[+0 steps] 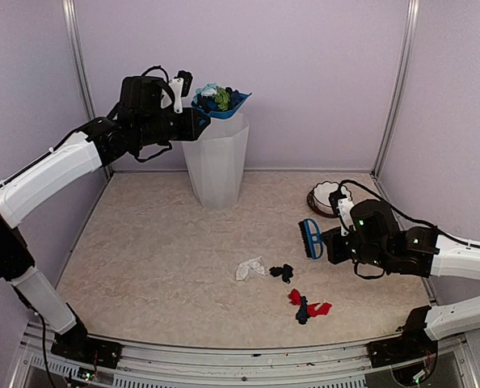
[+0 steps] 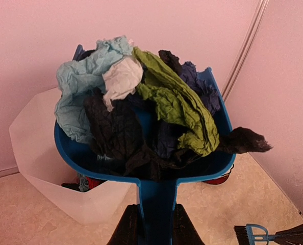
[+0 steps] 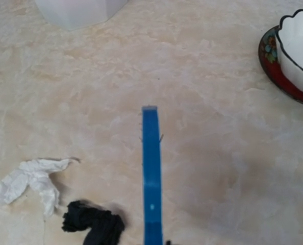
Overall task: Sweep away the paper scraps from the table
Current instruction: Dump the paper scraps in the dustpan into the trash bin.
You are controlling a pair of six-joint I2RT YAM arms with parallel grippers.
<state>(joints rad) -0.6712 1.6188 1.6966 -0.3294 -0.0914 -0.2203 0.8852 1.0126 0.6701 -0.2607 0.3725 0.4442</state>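
My left gripper (image 1: pixel 193 121) is shut on the handle of a blue dustpan (image 2: pixel 156 194), its dark fingers (image 2: pixel 126 229) on either side of the handle. The pan is raised over the rim of the translucent white bin (image 1: pixel 216 162). It is heaped with paper scraps (image 2: pixel 167 102) in teal, white, green and black. On the table (image 1: pixel 159 242) lie a white scrap (image 1: pixel 248 268), a black one (image 1: pixel 282 272) and a red and dark cluster (image 1: pixel 307 307). My right gripper (image 1: pixel 330 242) is shut on a blue brush (image 1: pixel 311 238), held low just right of those scraps.
A white scalloped bowl (image 1: pixel 329 196) on a red-rimmed plate stands at the back right, close to the right arm. Pale walls and metal posts enclose the table. More scraps show inside the bin (image 2: pixel 44 184). In the right wrist view the brush (image 3: pixel 151 173) points between the white scrap (image 3: pixel 31 181) and the bowl (image 3: pixel 299 56).
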